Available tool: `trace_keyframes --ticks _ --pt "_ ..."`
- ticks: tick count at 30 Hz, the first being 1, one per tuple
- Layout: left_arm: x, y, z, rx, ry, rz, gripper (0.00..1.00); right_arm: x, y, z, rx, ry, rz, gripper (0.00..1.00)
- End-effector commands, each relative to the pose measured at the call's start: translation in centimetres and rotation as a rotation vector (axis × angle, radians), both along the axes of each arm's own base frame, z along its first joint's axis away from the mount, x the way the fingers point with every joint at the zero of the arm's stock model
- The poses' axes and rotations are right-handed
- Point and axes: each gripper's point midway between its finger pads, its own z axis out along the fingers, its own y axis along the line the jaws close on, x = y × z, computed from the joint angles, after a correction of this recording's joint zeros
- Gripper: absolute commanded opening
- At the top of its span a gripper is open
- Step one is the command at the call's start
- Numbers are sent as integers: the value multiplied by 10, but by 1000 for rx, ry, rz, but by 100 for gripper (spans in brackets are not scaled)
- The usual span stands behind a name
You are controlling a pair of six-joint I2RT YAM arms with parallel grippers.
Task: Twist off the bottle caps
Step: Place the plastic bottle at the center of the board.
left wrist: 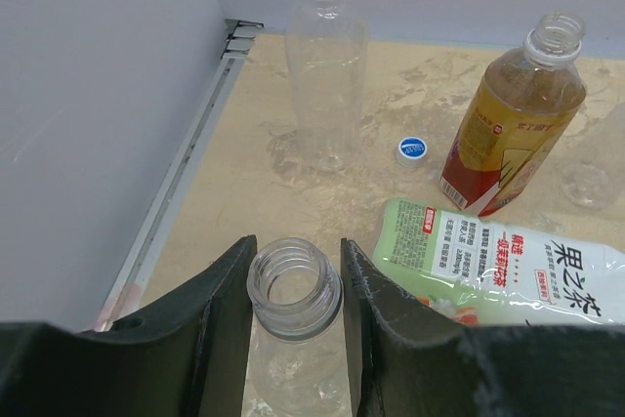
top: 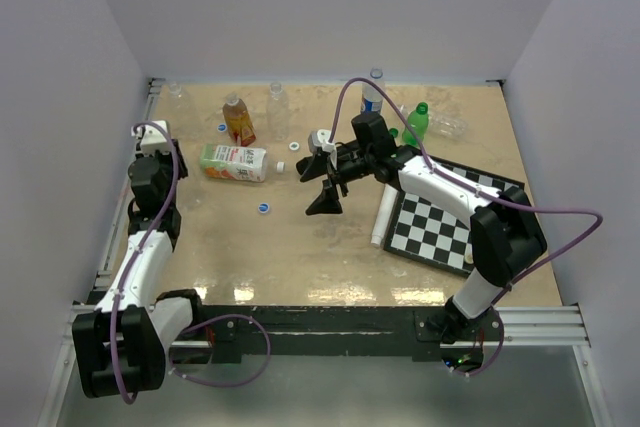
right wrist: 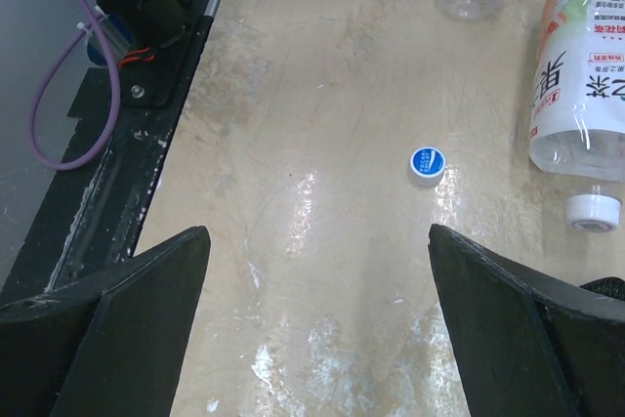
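bottle caps, small round plastic ones, lie in several places. a loose blue-topped cap point(right wrist: 427, 165) lies on the tan tabletop point(right wrist: 322, 95) ahead of your right fingers point(right wrist: 127, 310), which stand wide apart and hold nothing. a white cap point(right wrist: 594, 210) sits on the neck of the green-and-white labelled plastic bottle point(right wrist: 586, 56) lying on its side nearby. your left fingers point(left wrist: 220, 329) are clamped on the neck of a clear, empty-looking plastic bottle point(left wrist: 293, 324) with an open mouth, near the left wall. you cannot tell whether its base rests on the tabletop.

several things could go wrong from here:

- the clear bottle looks light, so if you let go while it is tilted or lifted, it will likely topple and roll toward the rail.
- the amber-filled plastic bottle with the red-yellow label point(left wrist: 513, 124) stands uncapped just beside the lying one. a careless reach could knock it over and spill it.
- the lying bottle is round and unbraced. twisting its cap with one set of fingers alone would probably spin or skid the whole bottle.
- a low sweep of the right fingers could flick the loose blue-topped cap away.
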Motion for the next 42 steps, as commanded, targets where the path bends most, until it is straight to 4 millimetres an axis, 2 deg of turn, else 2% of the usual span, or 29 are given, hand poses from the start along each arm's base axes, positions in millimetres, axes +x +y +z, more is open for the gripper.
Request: trace_keyframes --ticks 1,5,13,15,19,21,23,24,27,29,30,35,42 --pt "-2 5 17 -17 -71 30 41 -4 1 31 60 -69 31 98" --pt "-4 6 14 -22 -60 41 55 -2 -1 31 60 -67 26 98" --pt "-7 6 18 -32 -53 47 66 -2 -2 32 61 -69 27 98" --pt "-9 7 24 -36 -62 54 71 -1 -2 32 61 -71 24 98" --pt "-15 14 40 -79 -72 119 88 0 -3 31 55 -80 24 98" --pt "-17 14 53 -96 -77 124 93 2 -4 31 47 -92 19 98" --pt "-17 7 70 -104 -86 88 94 5 -7 31 39 -104 9 98" --pt "-18 3 75 -104 -83 63 100 6 -8 32 37 -113 5 98" --pt "-19 -13 99 -105 -91 -26 100 9 -12 33 24 -138 -8 98" --pt "-23 -20 104 -119 -50 -57 100 13 -15 33 15 -154 -24 98" --pt "-24 -27 114 -121 -58 -99 100 16 -17 31 9 -160 -32 98" --pt "-32 -60 129 -125 -46 -248 100 30 -22 26 -14 -178 -90 98" --pt "-41 -84 134 -194 -76 -363 100 54 -26 29 -47 -229 -217 98"
